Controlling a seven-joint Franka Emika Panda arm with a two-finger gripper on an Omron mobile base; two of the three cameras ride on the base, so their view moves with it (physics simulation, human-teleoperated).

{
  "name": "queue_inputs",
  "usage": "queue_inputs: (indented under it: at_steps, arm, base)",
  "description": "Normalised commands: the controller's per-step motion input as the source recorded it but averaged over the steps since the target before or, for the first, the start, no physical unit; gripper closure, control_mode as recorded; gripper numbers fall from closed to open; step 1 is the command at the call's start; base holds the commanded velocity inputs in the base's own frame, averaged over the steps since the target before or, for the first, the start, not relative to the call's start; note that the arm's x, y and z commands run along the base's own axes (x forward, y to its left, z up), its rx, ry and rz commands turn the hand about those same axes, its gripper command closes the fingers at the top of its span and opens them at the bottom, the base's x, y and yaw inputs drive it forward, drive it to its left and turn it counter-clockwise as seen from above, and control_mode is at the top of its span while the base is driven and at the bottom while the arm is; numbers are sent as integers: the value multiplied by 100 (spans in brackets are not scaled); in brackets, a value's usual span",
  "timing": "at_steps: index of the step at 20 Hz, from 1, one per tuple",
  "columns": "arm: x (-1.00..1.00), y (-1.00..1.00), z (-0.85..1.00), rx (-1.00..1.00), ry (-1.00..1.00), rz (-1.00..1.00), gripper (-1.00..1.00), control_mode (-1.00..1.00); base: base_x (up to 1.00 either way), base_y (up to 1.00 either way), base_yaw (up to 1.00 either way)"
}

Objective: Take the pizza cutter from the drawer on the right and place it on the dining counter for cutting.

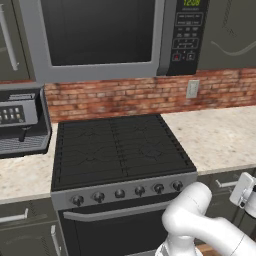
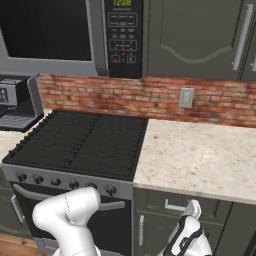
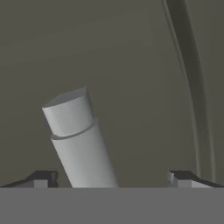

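Note:
My gripper [image 3: 113, 179] is open, its two dark fingertips [image 3: 41, 178] spread wide. Between them, close up, is the end of a silver bar handle [image 3: 76, 140] on a flat dark grey front. In the base views my hand [image 2: 190, 220] hangs low, right in front of the shut drawer [image 2: 170, 199] under the worktop, right of the stove. That drawer's handle [image 2: 173, 206] sits just left of the hand. From the left, the hand [image 1: 245, 191] is at the right edge beside the same handle [image 1: 224, 184]. The pizza cutter and the dining counter are out of view.
A black stove [image 1: 117, 147] with a row of knobs and an oven door bar [image 1: 112, 212] stands left of the drawer. A beige speckled worktop [image 2: 200, 160] runs along the brick wall. A microwave [image 1: 110, 35] hangs above, and a coffee machine [image 1: 20, 120] sits far left.

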Motion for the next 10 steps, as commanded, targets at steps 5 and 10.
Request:
queue_inputs:
  at_steps: [5, 10]
  arm:
    - [0, 0, 0, 0, 0, 0, -100, -100]
    - [0, 0, 0, 0, 0, 0, -100, -100]
  base:
    - [0, 0, 0]
    - [0, 0, 0]
